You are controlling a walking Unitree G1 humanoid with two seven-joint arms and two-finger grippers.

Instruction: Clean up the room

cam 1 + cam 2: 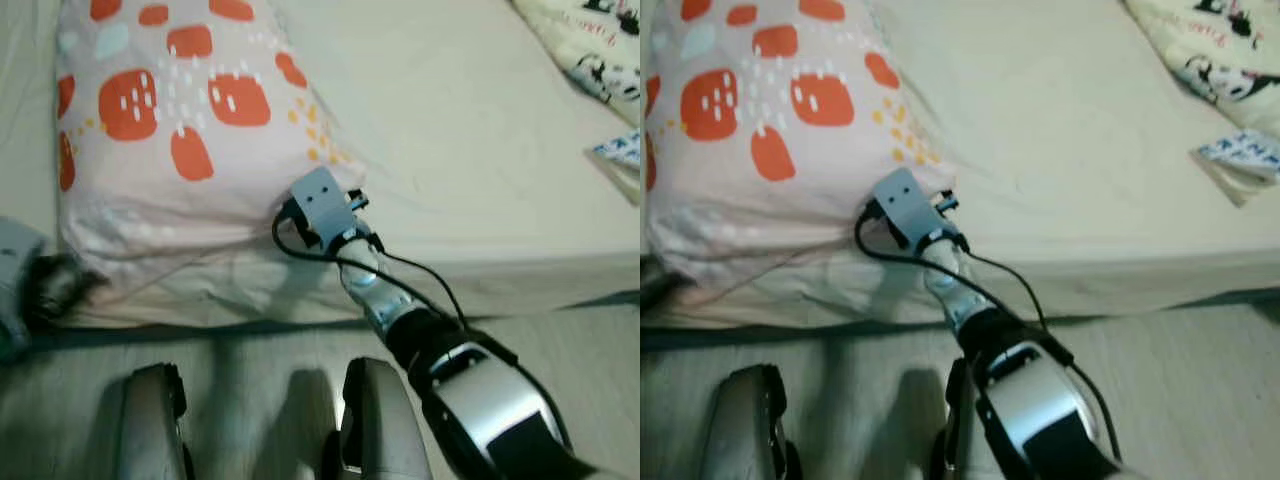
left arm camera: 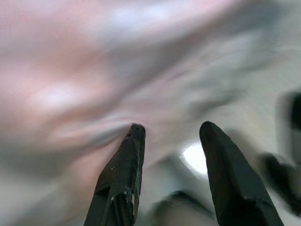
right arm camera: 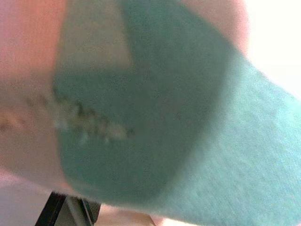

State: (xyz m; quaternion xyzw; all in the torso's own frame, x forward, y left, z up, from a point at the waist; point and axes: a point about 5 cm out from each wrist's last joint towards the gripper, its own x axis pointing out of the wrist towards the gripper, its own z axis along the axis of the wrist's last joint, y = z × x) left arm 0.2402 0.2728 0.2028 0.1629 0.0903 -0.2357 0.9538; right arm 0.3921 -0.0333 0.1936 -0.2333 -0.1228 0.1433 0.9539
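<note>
- Pillow (image 1: pixel 170 130), orange blotches, lies at bed (image 1: pixel 470 150) near edge, its corner overhanging.
- Right gripper (image 1: pixel 322 207) pressed into pillow's lower right corner; fingers buried, can't tell grip.
- Left gripper (image 2: pixel 171 134) spread apart, empty, blurred view.
- Patterned blanket (image 1: pixel 590 40) at bed's far right.

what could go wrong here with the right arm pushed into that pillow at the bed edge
The right gripper is pressed against the corner of the pillow, its jaws hidden from the head camera, so a grasp could miss or catch the sheet as well. The pillow already sits at the mattress edge; a pull could drag it to the floor. The loose black cable on that wrist could snag.
</note>
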